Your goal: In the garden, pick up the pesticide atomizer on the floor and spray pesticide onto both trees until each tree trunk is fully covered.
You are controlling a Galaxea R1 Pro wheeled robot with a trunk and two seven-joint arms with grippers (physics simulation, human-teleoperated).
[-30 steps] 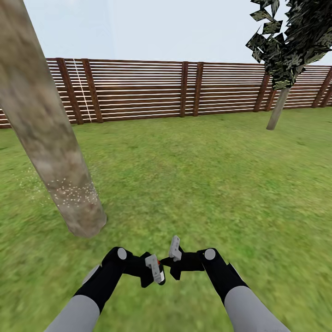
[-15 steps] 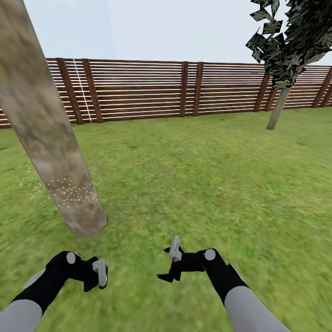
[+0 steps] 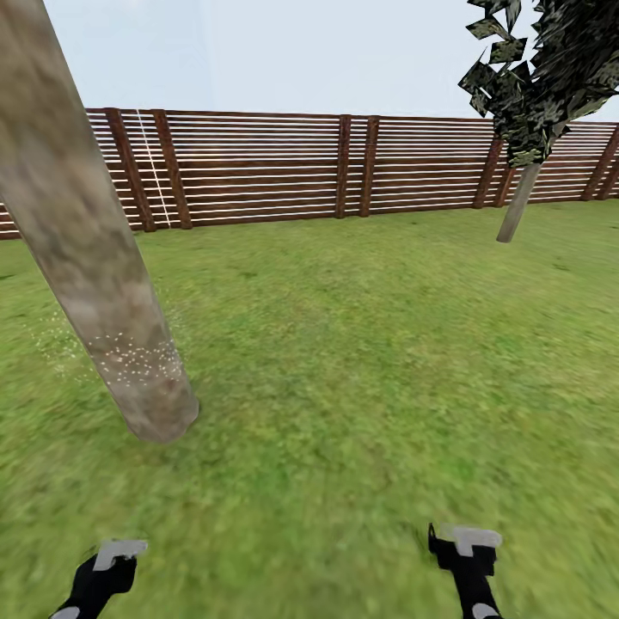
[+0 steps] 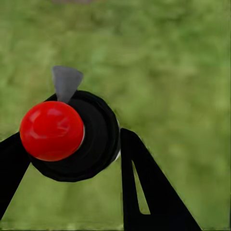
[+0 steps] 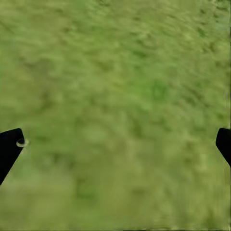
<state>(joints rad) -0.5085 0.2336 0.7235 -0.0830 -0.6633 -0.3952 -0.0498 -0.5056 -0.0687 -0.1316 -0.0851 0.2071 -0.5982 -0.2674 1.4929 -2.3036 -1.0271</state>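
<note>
Both arms are sitting lower and wider apart than a second ago, when my grippers were almost meeting in front of me; now they are peeking in at the bottom edge of the head view.

My left gripper (image 4: 72, 144) is pinching the pesticide atomizer (image 4: 79, 137): in the left wrist view its round dark body with a red cap is sitting between my two black fingers (image 4: 144, 187), with the thin grey spray head (image 4: 66, 82) sticking out beyond it over the grass. In the head view that left gripper (image 3: 107, 563) is hanging nearer to me than the tree trunk's base and slightly to its left.

My right gripper (image 5: 115, 144) is standing spread wide, its finger tips barely showing at opposite edges of the right wrist view, with blurry green floor (image 5: 120, 96) between them. In the head view it (image 3: 464, 550) is well to the right of the trunk.

The tree trunk (image 3: 86, 258) is rising thick and mottled, speckled with pale dots near its base. Far beyond it the second tree (image 3: 518, 206) is standing before the wooden fence (image 3: 275, 168).
</note>
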